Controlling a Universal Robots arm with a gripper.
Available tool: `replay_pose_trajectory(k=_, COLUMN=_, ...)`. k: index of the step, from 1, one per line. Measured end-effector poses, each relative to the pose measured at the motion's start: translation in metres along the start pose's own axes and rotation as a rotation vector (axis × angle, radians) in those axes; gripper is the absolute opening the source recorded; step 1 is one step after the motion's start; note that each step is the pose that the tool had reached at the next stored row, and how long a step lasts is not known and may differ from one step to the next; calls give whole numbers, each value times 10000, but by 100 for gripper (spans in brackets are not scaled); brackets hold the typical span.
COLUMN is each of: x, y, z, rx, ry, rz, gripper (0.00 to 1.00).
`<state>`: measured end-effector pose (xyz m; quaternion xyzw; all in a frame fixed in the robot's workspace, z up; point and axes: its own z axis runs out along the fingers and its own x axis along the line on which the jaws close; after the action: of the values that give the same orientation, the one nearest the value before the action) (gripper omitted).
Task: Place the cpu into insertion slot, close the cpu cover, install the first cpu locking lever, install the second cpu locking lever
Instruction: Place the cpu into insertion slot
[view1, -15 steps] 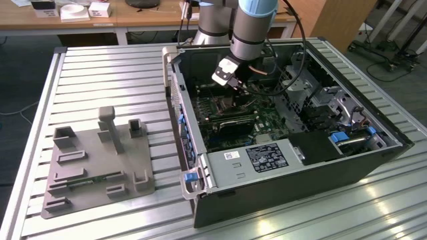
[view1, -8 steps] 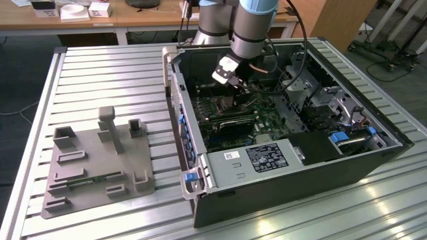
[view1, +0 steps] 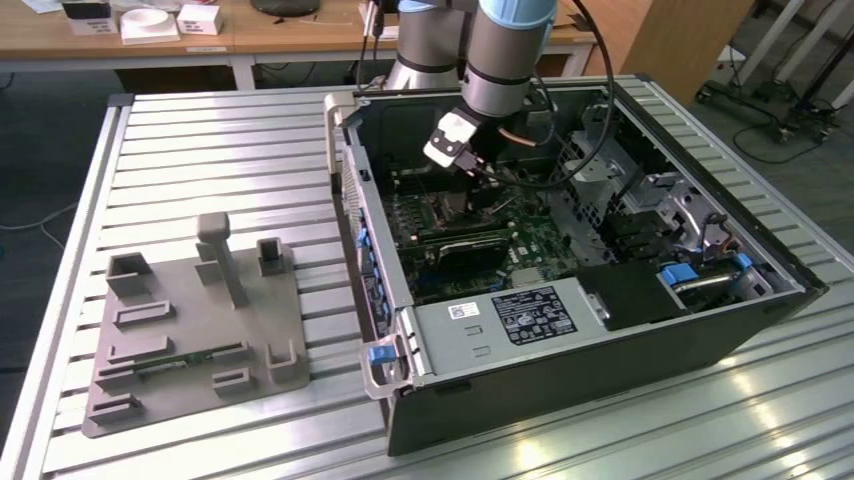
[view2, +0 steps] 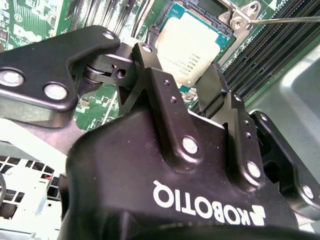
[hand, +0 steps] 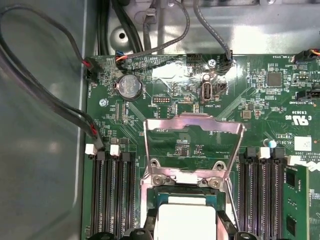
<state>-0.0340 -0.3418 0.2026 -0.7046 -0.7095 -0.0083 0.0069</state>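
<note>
Now, end effector (view2: 180, 62) spread above cpu (view2: 195, 40), cpu seated in insertion slot (hand: 161, 199), cpu cover (hand: 192, 121) raised open.

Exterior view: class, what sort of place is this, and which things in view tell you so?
Probably a robotics lab or workshop: a robot arm reaches into an open computer case on a slatted metal table, a grey fixture plate lies beside the case, and wooden desks stand behind.

Arm (view1: 505, 55) near-vertical, tool (view2: 179, 62) downward.
</note>
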Motion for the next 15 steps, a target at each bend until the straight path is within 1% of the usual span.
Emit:
replay_pose_trajectory(k=4, x=-4, y=0, z=6, rx=-1, ry=1, rz=25, gripper=54)
replay_pose_trajectory(k=8, x=-24, y=0, z=8, rx=-2, ry=2, rz=25, gripper=54)
replay_pose_trajectory(k=15, x=-27, y=0, z=14, rx=-3, ry=3, rz=24, gripper=54)
